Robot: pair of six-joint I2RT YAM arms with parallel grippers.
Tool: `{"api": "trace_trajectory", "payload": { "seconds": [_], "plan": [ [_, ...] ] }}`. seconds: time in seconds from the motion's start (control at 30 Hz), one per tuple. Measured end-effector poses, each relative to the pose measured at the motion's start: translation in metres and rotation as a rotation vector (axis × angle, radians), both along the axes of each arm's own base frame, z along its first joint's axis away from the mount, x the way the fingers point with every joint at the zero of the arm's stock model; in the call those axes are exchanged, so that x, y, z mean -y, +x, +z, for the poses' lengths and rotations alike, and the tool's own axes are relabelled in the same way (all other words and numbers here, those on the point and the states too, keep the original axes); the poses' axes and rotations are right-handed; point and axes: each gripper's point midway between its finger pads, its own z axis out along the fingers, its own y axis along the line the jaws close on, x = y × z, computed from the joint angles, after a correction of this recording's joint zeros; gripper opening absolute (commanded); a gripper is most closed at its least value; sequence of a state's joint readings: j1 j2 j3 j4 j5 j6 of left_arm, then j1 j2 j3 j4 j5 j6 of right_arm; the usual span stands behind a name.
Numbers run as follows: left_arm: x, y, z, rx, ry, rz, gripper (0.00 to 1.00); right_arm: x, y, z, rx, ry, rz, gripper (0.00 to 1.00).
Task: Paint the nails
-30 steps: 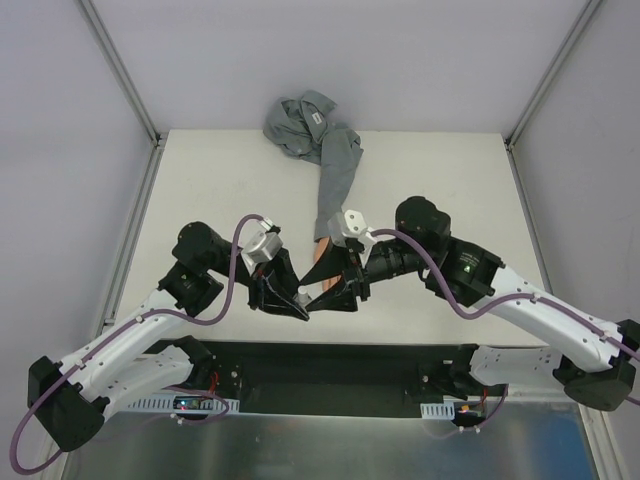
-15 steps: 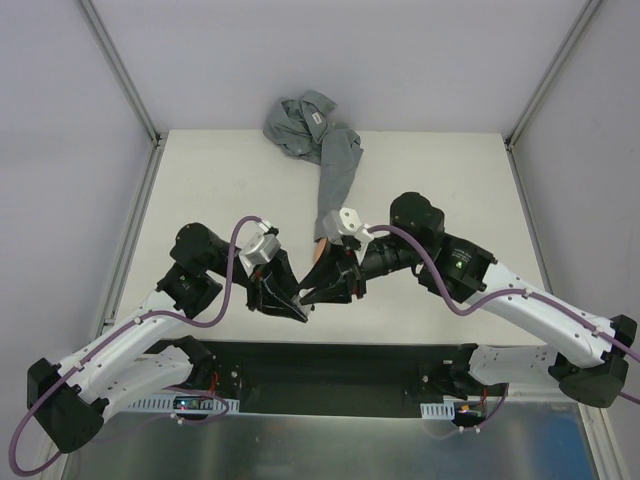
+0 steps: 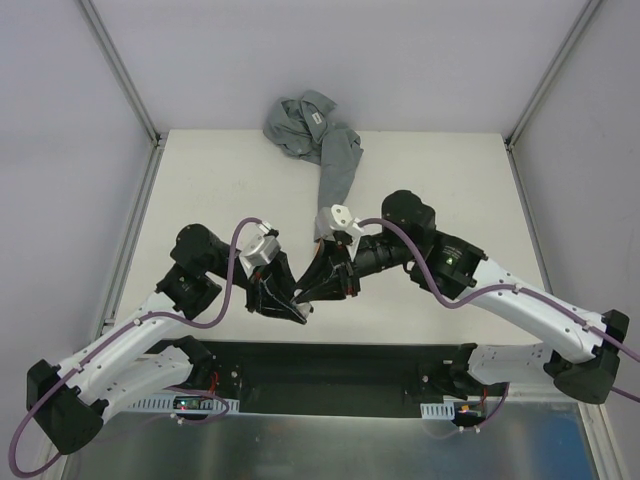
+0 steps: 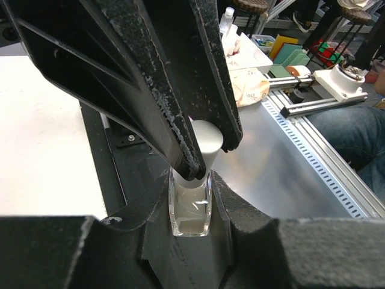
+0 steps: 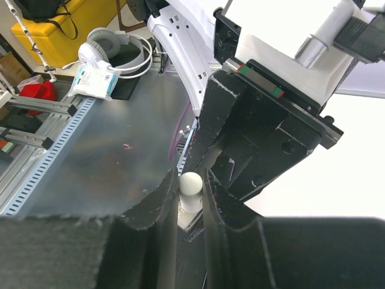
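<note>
Here, at the near edge of the pale surface [image 3: 450, 180], the two arms meet tip to tip over a small clear bottle [image 4: 190, 215]. The left pincer [image 4: 191, 201] is clamped on the bottle's glass body, its fingers [image 4: 243, 214] pressed against both sides and holding it upright. The right pincer [image 5: 190, 201] comes in from the opposite side, and its fingers [image 5: 161, 208] are drawn in close on either side of the bottle's white cap [image 5: 191, 183]. In the left wrist view these dark fingers lie right against the cap, but whether they are truly gripping it or only flanking it cannot be told. From above, a grey sleeve [image 3: 337, 172] runs from a crumpled heap of grey cloth [image 3: 298, 118] at the far edge of the surface down towards the arms. The mannequin hand at its end lies under the right arm's wrist and is almost wholly covered by it. Only a sliver of peach [image 3: 317, 260] shows beside the black housing. The nails cannot be made out in any view; they belong to that hidden hand, just beyond the spot where the two pincers meet. The bottle is held above the pale surface near its near edge, not resting on it.
</note>
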State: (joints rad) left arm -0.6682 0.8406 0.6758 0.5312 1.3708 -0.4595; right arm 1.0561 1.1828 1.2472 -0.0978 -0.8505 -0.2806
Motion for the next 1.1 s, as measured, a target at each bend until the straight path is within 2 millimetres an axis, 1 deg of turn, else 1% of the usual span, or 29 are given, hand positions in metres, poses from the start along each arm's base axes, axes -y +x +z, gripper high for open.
{"api": "trace_trajectory", "payload": {
  "seconds": [0.07, 0.23, 0.4, 0.6, 0.73, 0.9, 1.0, 1.03, 1.1],
  "plan": [
    [0.000, 0.000, -0.001, -0.002, 0.002, 0.004, 0.00, -0.001, 0.000, -0.001, -0.008, -0.004, 0.004, 0.00],
    [-0.001, 0.004, 0.001, 0.000, -0.006, 0.043, 0.00, -0.002, 0.001, 0.000, -0.007, 0.003, 0.000, 0.00],
    [-0.002, 0.016, 0.001, 0.015, -0.025, 0.133, 0.00, -0.005, 0.010, 0.001, 0.004, 0.025, -0.045, 0.00],
    [-0.003, 0.033, -0.001, 0.014, -0.031, 0.233, 0.00, -0.006, 0.024, -0.001, 0.007, 0.050, -0.149, 0.00],
    [-0.003, 0.045, -0.003, 0.020, -0.032, 0.303, 0.00, -0.010, 0.035, -0.001, -0.002, 0.046, -0.231, 0.00],
    [-0.005, 0.058, -0.010, 0.021, -0.011, 0.388, 0.00, -0.017, 0.045, -0.008, -0.017, 0.017, -0.358, 0.01],
    [-0.007, 0.067, -0.014, 0.017, 0.007, 0.443, 0.00, -0.022, 0.054, -0.012, -0.032, 0.002, -0.469, 0.01],
    [-0.008, 0.071, -0.016, 0.015, 0.013, 0.466, 0.00, -0.022, 0.063, -0.013, -0.041, -0.003, -0.538, 0.01],
    [-0.010, 0.080, -0.019, 0.007, 0.026, 0.521, 0.00, -0.025, 0.066, -0.016, -0.063, -0.009, -0.635, 0.00]
  ]
}}
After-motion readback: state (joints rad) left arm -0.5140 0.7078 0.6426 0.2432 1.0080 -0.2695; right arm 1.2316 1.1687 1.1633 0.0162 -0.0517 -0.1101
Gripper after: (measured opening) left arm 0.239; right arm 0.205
